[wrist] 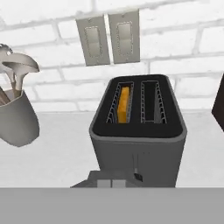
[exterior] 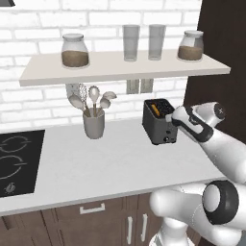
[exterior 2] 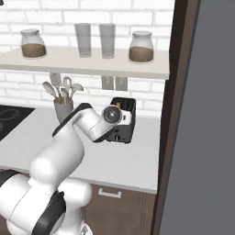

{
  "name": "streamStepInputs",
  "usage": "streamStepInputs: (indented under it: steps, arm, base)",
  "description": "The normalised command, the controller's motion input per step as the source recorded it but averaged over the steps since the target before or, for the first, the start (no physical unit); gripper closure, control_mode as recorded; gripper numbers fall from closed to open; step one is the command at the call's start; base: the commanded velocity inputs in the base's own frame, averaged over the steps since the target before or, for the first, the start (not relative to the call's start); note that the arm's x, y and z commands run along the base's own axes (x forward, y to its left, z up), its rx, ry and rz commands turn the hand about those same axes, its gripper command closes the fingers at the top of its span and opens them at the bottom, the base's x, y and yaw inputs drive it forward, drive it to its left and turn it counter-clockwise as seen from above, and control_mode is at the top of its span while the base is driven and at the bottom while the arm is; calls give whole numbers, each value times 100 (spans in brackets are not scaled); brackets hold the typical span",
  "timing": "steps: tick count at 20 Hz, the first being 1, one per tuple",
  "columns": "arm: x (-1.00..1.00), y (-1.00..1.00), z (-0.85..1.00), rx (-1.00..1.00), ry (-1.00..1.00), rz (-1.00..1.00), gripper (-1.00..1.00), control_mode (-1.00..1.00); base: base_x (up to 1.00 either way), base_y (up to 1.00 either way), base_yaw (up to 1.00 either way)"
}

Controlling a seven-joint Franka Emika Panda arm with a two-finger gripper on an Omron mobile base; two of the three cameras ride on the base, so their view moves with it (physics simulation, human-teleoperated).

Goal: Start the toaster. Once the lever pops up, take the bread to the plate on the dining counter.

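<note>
No readable text, label, brand, number or sign appears on anything here.

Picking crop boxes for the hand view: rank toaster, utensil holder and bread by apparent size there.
1. toaster, largest.
2. utensil holder, cut by the left edge, so its rank is unsure.
3. bread, a sliver in the left slot.

Illumination is bright, even and diffuse in all three views; no single light source can be identified. Shadows are faint: no dark band lies under the shelf [exterior: 120, 72] on the brick wall [exterior: 43, 103], and the toaster [wrist: 138, 131] casts almost none on the worktop [exterior: 110, 163]. No glare or hot spots register on the white surfaces. Rendering is slightly soft and low in resolution, with jagged edges along the toaster slots. No edge distortion or defocus is observed.
</note>
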Motion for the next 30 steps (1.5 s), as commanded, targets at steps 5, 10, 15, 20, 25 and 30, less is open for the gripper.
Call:
streamStepInputs:
  steps: [5,10,15,20,25,30]
  arm:
    - [-3,46,3,14,-32,-3,100,-100]
    - [6,26,2,0,-23,-4,100,-100]
    - [0,0,9,0,-5,0,100,-100]
    - [0,1,3,0,-1,0,-100,-100]
    - [0,0,16,1,-2,0,-100,-100]
    - [0,-11,25,5,-7,0,-100,-100]
  base:
    - [0,0,0]
    - [0,0,0]
    - [0,0,0]
    - [0,0,0]
    - [0,0,0]
    - [0,0,0]
